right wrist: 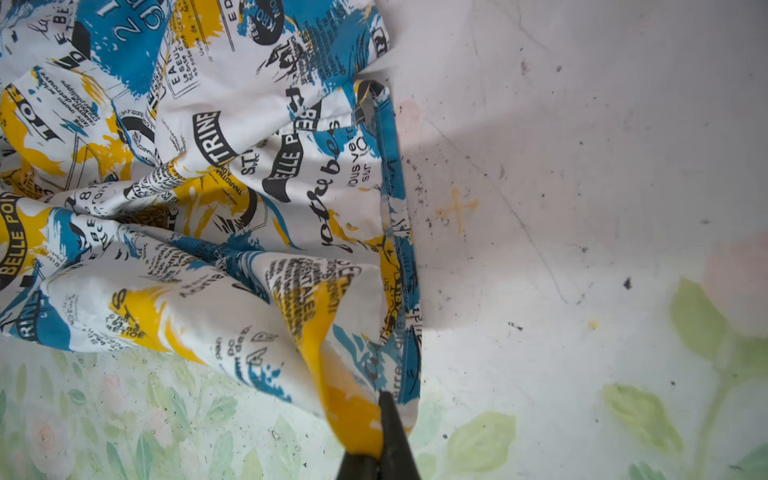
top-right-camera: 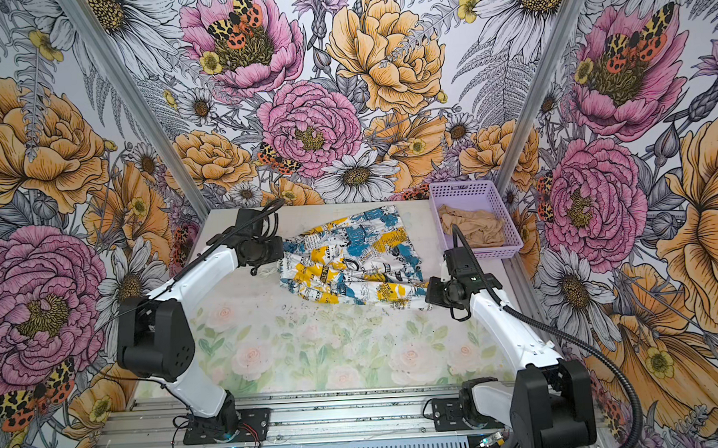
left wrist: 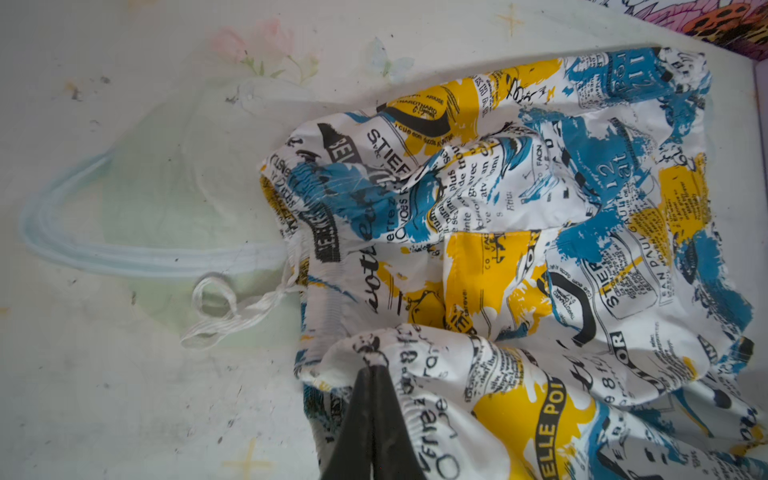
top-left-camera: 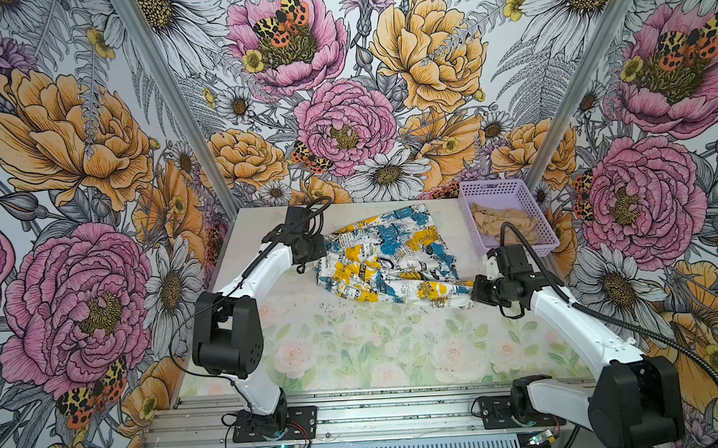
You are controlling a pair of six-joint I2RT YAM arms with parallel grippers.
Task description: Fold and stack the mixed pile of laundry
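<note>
Rumpled, silky printed garment (top-left-camera: 392,261), perforated basket (top-left-camera: 491,188) — rectangular

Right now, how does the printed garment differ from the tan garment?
The printed garment is white with blue and yellow patches and black lettering; the tan garment is plain. The printed garment lies on the table; the tan garment sits bunched in the lavender basket. The left gripper and the right gripper each pinch an edge of the printed garment; neither touches the tan garment. Both are unfolded.
</note>
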